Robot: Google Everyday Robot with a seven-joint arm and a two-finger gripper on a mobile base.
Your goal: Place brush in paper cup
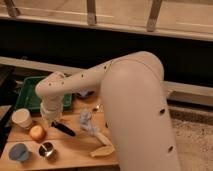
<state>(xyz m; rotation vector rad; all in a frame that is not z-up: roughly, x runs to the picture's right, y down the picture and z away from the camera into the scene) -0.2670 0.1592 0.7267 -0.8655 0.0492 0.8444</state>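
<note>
The brush [64, 130] is a slim black tool slanting down to the right above the wooden table [75, 155]. My gripper [52, 121] hangs from the white arm and is shut on the brush's upper left end. The cream paper cup [21, 118] stands upright on the table just left of the gripper, a short gap away. The brush is outside the cup, to its right.
An orange fruit [36, 133] lies below the gripper. A blue cup [19, 152] and a small metal cup [47, 149] stand at the front left. A green tray [27, 97] sits behind. A grey-blue cloth [88, 122] and a pale yellow object [102, 151] lie to the right.
</note>
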